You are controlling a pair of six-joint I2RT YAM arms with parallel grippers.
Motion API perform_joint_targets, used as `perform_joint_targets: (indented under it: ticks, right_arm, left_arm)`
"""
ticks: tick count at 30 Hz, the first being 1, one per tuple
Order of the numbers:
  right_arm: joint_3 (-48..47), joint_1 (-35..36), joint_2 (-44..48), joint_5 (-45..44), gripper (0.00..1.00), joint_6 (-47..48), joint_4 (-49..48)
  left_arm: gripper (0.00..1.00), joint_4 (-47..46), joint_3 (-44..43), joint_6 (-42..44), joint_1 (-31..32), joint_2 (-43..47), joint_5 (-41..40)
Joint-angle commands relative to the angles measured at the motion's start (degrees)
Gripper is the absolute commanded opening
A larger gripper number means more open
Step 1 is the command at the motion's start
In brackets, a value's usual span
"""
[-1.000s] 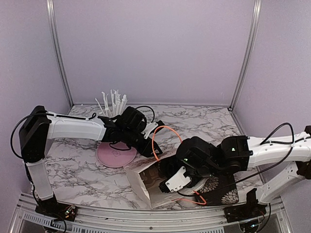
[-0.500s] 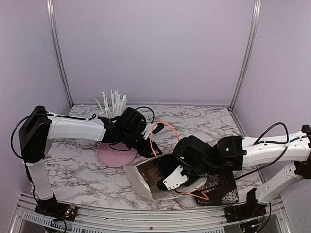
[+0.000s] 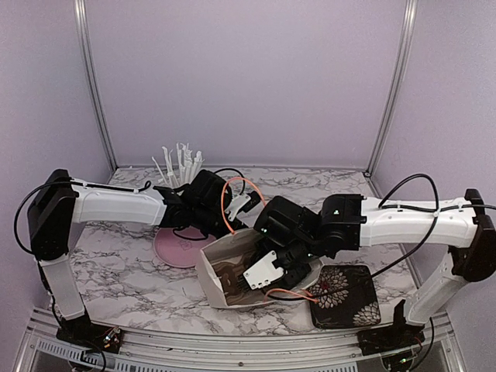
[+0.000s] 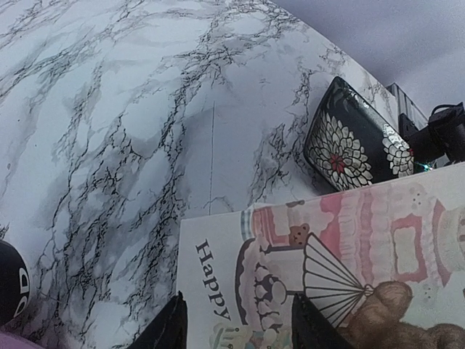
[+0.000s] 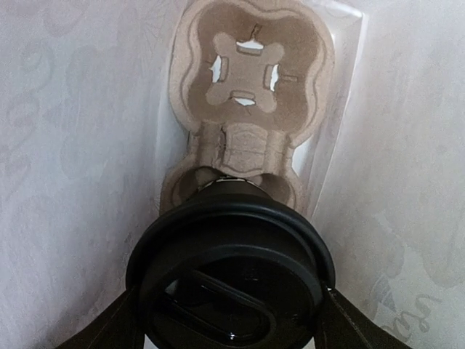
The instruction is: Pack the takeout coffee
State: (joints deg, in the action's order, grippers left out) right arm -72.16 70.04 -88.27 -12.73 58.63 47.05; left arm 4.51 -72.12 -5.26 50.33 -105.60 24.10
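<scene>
Top: high, behind arms, wide. Left wrist: close, bag ahead of left claw. Right wrist: inside same bag

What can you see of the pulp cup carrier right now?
Brown moulded pulp cup carrier, matte and fibrous, at the closed end of the white paper bag. Two wells joined by a bridge. Far well empty, cross-shaped slots cut in its base. Near well mostly hidden under the black-lidded cup held in the right claw; cannot tell if the cup is seated.

The lidded cup shows its lid and a bit of its dark body; both right fingers are cropped.
</scene>
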Motion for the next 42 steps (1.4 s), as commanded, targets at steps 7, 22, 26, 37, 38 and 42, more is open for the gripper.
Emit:
perform_joint_targets:
  ticks: [7,22,26,37,38,42]
  right_arm:
    - [-14.44,-1.92,-6.70,16.02,0.75,-6.59,17.54]
    - [-13.10,-2.67,-9.10,18.15,0.74,-3.39,16.89]
    - [-6.59,-2.95,-6.51,17.27,0.74,-2.15,10.60]
    - [-5.28,-5.30,-11.56,14.60,0.75,-5.94,8.92]
    - [-5.68,-5.35,-11.45,15.02,0.75,-6.18,8.98]
    - [-8.29,-5.35,-10.72,16.50,0.77,-6.26,10.51]
  left_arm:
    - [0.49,-0.22,0.07,-2.74,0.86,1.45,10.87]
    - [0.51,4.15,-0.11,-2.67,-0.85,4.95,2.74]
    - [0.51,5.08,1.11,-1.80,-4.00,8.14,-0.49]
    - [0.56,12.47,-1.79,1.61,-8.99,15.47,-8.41]
    - [0.57,13.09,-2.00,1.80,-9.17,16.35,-9.57]
    - [0.58,16.24,-3.16,2.79,-9.87,19.74,-11.96]
